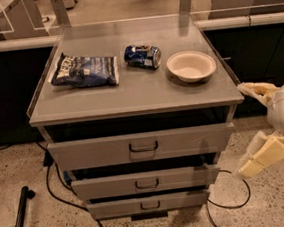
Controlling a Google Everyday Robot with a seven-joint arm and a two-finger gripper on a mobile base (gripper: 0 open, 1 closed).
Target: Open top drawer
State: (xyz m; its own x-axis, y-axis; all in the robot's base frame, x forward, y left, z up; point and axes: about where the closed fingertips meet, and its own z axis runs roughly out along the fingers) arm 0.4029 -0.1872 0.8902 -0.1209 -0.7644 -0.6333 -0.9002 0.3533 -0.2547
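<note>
- The top drawer (95, 151) sits directly under the front edge of the worktop (130, 94). It is the widest of three grey fronts, with a small dark loop handle (143, 147) at its centre.
- A dark gap shows between that front and the worktop. The drawer seems to be pulled out a little, though the angle does not show how far.
- The gripper (248, 128) hangs off the front right corner of the worktop, above the level of its surface and just past the drawer's right end, touching nothing.
- Its two cream fingers (264, 155) stand wide apart, one above the other, holding nothing.
- A blue snack bag (85, 70) lies near the left edge.
- A blue can (142, 56) lies on its side at mid-worktop.
- A white bowl (191, 66) stands near the right edge.
</note>
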